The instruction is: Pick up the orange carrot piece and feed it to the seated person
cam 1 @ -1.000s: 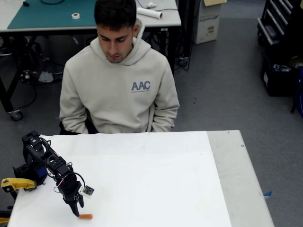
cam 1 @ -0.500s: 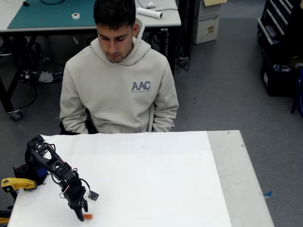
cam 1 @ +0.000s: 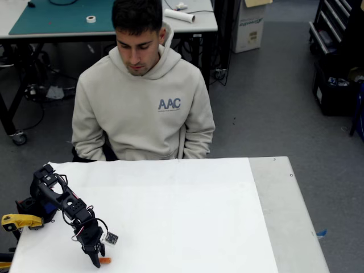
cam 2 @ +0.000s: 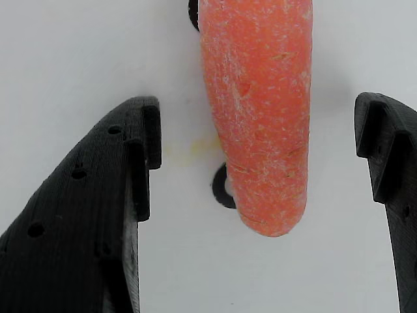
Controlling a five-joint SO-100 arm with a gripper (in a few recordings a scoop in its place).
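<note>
The gripper (cam 1: 95, 260) is down at the near left corner of the white table (cam 1: 187, 222) in the fixed view, its black arm (cam 1: 60, 200) reaching from the left edge toward the near side. The orange carrot piece (cam 1: 104, 260) lies flat on the table just to the right of the fingertips there, partly hidden by them.

In the wrist view the gripper (cam 2: 260, 169) is spread wide, with one black finger at the left and the other at the right edge of the frame. The orange carrot piece (cam 2: 257, 111) lies between them on the white surface, its rounded end pointing toward the near edge of the picture. It sits closer to the right finger than to the left one, and bare table shows on both sides, so neither finger touches it.

The seated person (cam 1: 142, 96), in a beige hoodie, sits at the far side of the table, well apart from the carrot, head tilted down toward the tabletop.
</note>
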